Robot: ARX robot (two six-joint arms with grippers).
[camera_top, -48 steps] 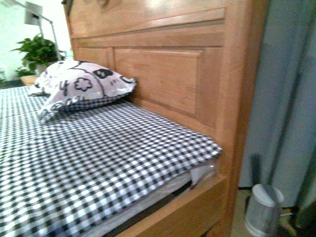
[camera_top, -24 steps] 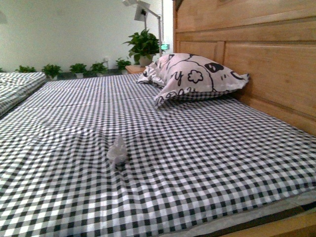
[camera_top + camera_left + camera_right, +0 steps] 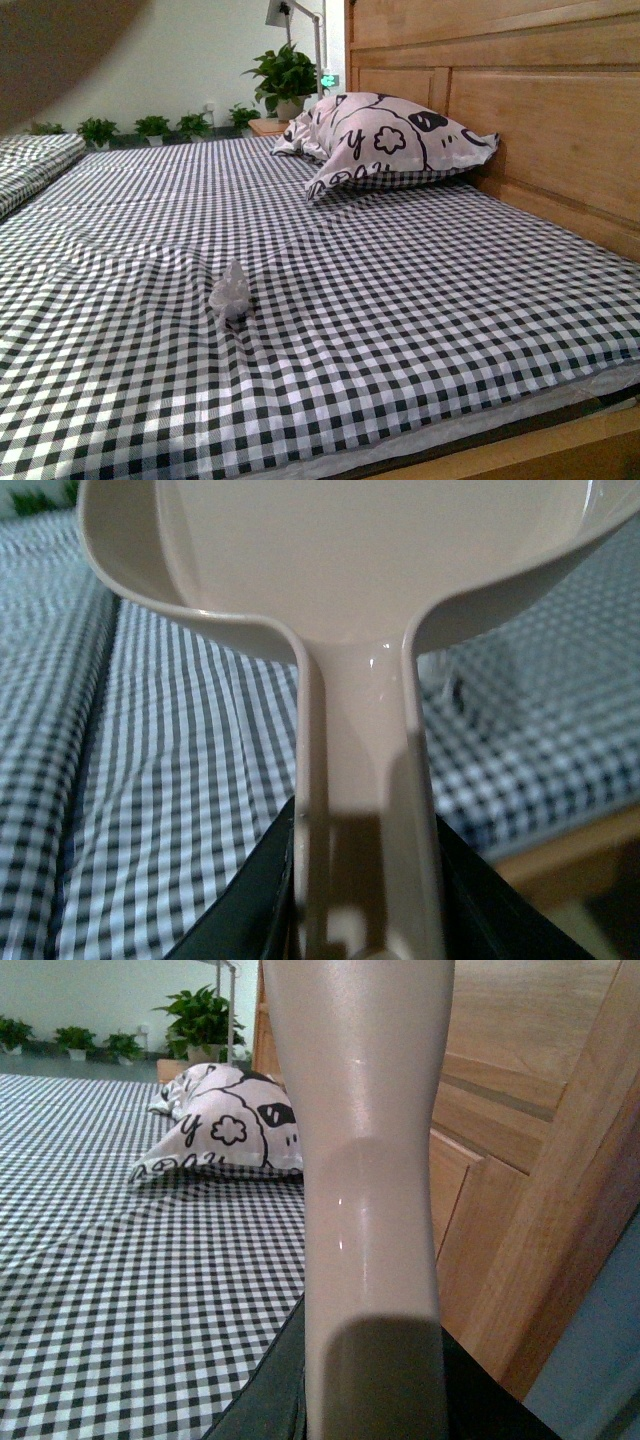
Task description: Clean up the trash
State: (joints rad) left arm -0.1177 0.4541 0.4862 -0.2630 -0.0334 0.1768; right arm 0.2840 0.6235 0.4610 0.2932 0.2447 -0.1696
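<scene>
The trash [image 3: 230, 293], a small crumpled white tissue wad, lies on the black-and-white checked bed sheet [image 3: 400, 300] left of the middle in the front view. A blurred part of an arm or what it holds shows at the top left in that view. In the left wrist view my left gripper [image 3: 365, 920] is shut on the handle of a beige dustpan [image 3: 370, 560], whose scoop fills the upper part of the picture over the sheet. In the right wrist view my right gripper [image 3: 370, 1400] is shut on the beige handle of the brush [image 3: 365, 1140]; its bristles are out of view.
A white pillow with black cartoon prints [image 3: 385, 140] leans against the wooden headboard [image 3: 540, 110] at the back right. Potted plants [image 3: 285, 75] and a lamp stand behind the bed. A folded checked quilt [image 3: 30, 165] lies at the far left of the bed. The mattress edge [image 3: 520, 420] runs along the front right.
The front view has swung left from the headboard corner and floor bin onto the bed, bringing the trash into view; in the last half second it shifted slightly further.
</scene>
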